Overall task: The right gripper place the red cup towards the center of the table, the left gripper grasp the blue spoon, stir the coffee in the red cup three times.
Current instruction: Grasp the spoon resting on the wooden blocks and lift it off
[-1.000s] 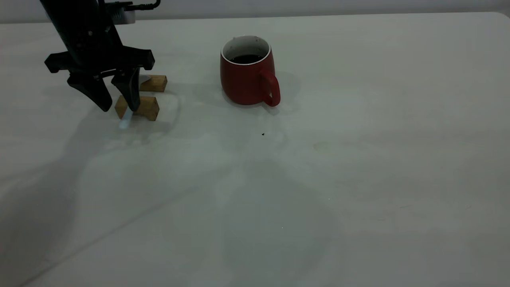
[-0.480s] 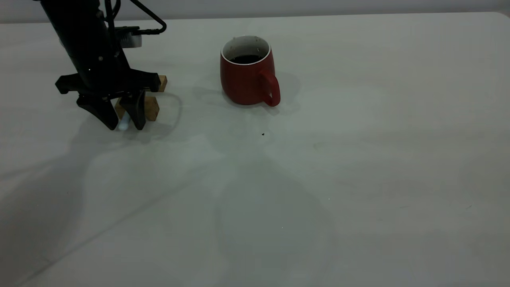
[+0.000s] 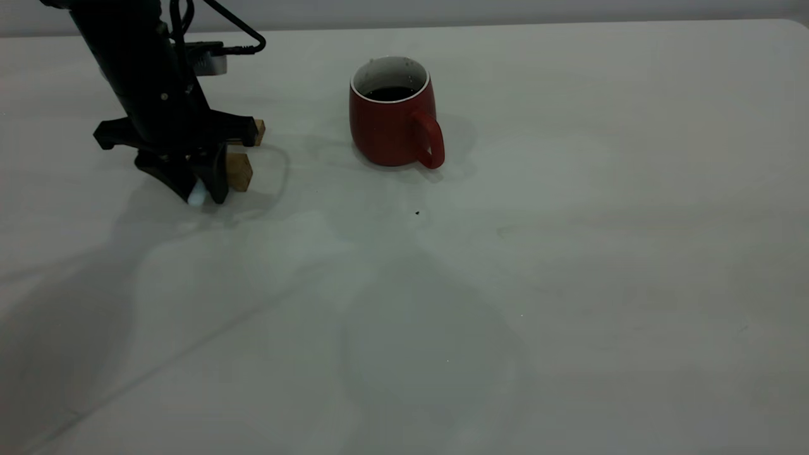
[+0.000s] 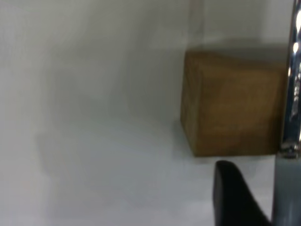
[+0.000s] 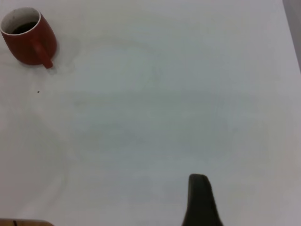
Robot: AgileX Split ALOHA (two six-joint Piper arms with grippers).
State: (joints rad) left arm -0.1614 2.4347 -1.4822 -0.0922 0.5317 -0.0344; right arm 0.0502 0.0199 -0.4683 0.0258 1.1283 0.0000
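The red cup (image 3: 392, 123) stands upright at mid-table with dark coffee (image 3: 390, 93) inside and its handle to the right and slightly toward the camera. It also shows far off in the right wrist view as the red cup (image 5: 28, 40). My left gripper (image 3: 199, 193) is down at the table on the left, partly closed around the pale handle of the blue spoon (image 3: 196, 197). The spoon's handle end pokes out between the tips. Close up, the blue spoon (image 4: 292, 108) lies over a wooden block (image 4: 230, 103). My right gripper (image 5: 199, 200) is far from the cup and outside the exterior view.
Two brown wooden blocks (image 3: 239, 170) (image 3: 258, 131) sit just behind the left gripper, with the spoon resting on them. A small dark speck (image 3: 417, 213) lies in front of the cup. The table (image 3: 569, 265) stretches bare to the right and toward the camera.
The left gripper has come down to the table over the spoon's handle, and its fingers have partly closed from wide apart around the handle. The cup has not moved.
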